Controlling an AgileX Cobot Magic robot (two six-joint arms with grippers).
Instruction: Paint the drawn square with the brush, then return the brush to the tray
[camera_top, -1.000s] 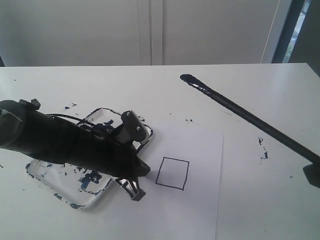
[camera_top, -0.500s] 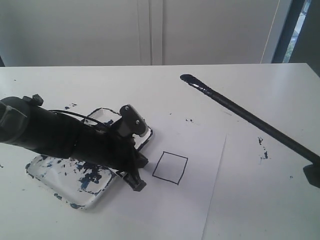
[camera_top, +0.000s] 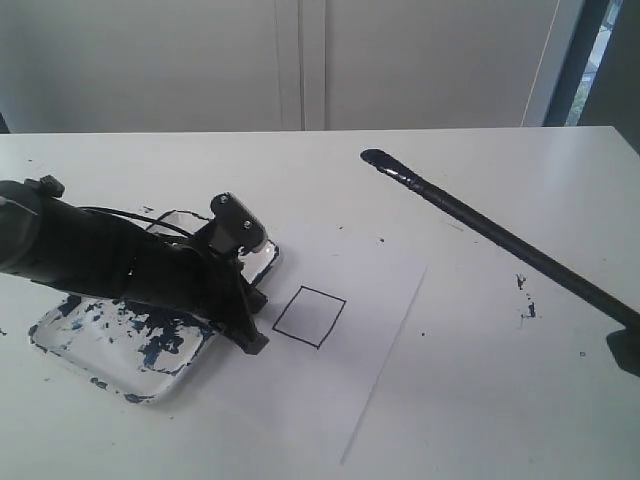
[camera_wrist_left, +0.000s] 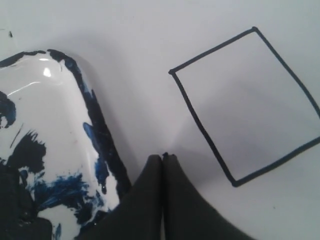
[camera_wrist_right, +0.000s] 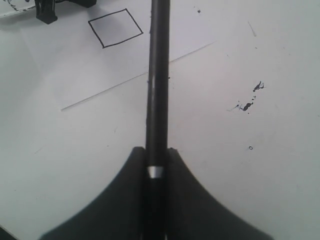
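Across the white desk (camera_top: 500, 400), matte and flecked with blue specks, lies a thin, flat paper sheet (camera_top: 335, 390). Just beside it sits the tray (camera_top: 120, 375), shallow, glossy, round-cornered and smeared with dark blue paint. The left gripper (camera_wrist_left: 163, 159) has its jaws pressed together on nothing, tips down at the paper between tray and square (apparently pinning the sheet). The right gripper (camera_wrist_right: 157, 150) has its jaws clamped on the brush (camera_top: 500, 235), a long rigid black rod, near its pale band. The dark tip is well apart from the paper. The drawn square (camera_top: 309, 317) is a thin black outline with a blank interior, so painting has not begun. Next move: swing the tip over the square, lower it gently, and keep strokes inside the outline.
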